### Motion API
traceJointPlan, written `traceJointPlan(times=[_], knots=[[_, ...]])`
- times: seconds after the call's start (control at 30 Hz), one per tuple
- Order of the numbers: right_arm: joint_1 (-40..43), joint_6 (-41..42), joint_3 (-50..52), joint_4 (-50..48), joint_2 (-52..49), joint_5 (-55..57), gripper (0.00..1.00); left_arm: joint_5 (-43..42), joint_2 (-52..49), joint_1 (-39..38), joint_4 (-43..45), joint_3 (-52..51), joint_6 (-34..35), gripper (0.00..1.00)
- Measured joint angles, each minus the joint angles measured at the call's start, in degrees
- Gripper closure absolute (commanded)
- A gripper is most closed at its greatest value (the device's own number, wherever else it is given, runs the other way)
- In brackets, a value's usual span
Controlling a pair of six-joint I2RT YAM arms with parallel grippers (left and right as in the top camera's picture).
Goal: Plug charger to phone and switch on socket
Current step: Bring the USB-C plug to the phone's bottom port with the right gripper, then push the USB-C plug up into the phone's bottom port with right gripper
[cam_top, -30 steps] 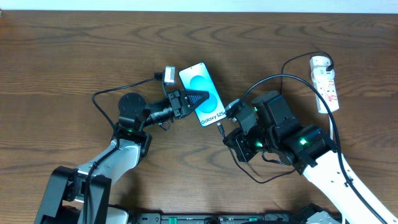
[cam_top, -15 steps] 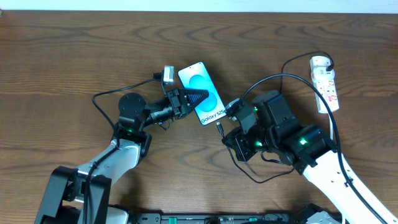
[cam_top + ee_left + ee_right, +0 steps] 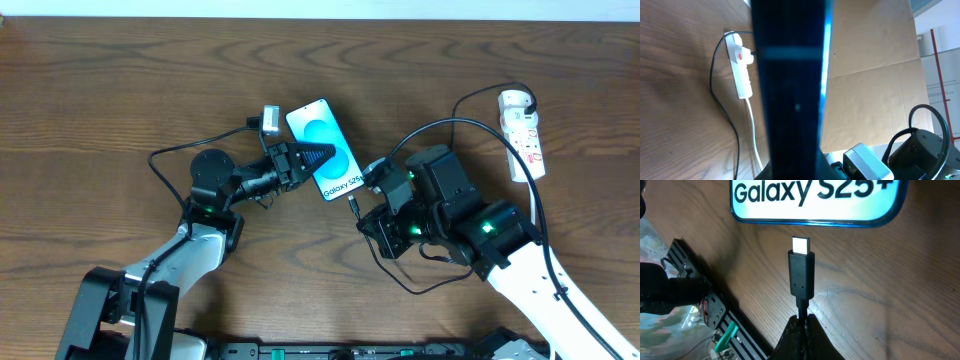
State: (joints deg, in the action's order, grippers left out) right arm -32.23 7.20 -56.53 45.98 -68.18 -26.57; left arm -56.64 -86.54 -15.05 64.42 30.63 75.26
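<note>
Clamping the phone point(image 3: 318, 128) over one long edge with the left tool point(image 3: 318, 156), pressed tight on it, screen up, near the middle of the desk point(image 3: 120, 80). Pinching the charger point(image 3: 801, 277) just behind its plug tip with the right tool point(image 3: 801, 325) — tip aimed at the phone's bottom edge, near but not touching. Well off at the far right, lying flat: the socket point(image 3: 524, 135).

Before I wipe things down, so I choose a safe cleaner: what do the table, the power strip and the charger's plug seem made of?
Table: wood or wood-look laminate, brown grain, low sheen. Power strip: smooth white moulded plastic, probably. Charger plug: matte black plastic shell, bright metal tip.
</note>
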Motion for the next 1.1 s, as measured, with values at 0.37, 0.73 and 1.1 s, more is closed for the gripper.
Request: traceJointPlan(times=[0.37,0.73,1.1], knots=[[0.0,0.15,0.0,-0.68,0.0,0.0,0.99,0.22,0.0,0.0,0.0,0.0,0.15,0.93],[0.0,1.14,0.0,-0.98,0.0,0.0,0.99,0.44,0.0,0.0,-0.02,0.0,0.17,0.92],[0.0,1.55,0.0,-1.49,0.0,0.0,0.99,1.64,0.0,0.0,-0.02,0.0,1.46,0.93]])
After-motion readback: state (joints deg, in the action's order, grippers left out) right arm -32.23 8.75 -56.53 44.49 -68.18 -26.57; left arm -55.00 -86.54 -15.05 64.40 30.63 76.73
